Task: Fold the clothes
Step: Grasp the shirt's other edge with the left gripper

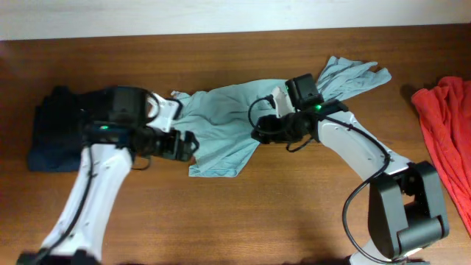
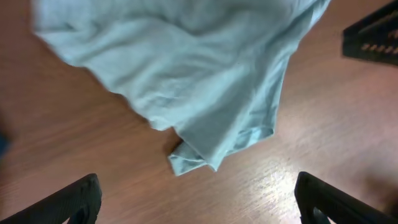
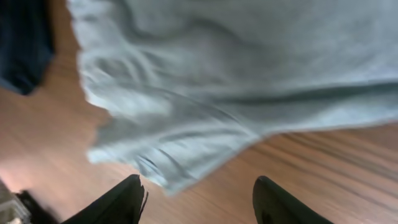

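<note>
The pale shirt (image 1: 221, 118) lies crumpled mid-table, its long axis running near-left to far-right. Navy clothes (image 1: 48, 136) lie at the left, a red garment (image 1: 445, 125) at the right. The left claw (image 2: 198, 186) gapes wide, the right claw (image 3: 199, 196) is part open, both empty.

Overhead: red garment (image 1: 445, 125) runs off the right edge; navy garment (image 1: 48, 140) is half hidden under my left arm (image 1: 96, 184). Right wrist view is blurred, T-shirt (image 3: 236, 81) detail unreadable, top cropped.

The left arm (image 1: 92, 188) and the right arm (image 1: 353, 140) have white plastic links, black joint housings, one small green light (image 1: 104, 127) each, and thin black cables (image 1: 251, 112).
</note>
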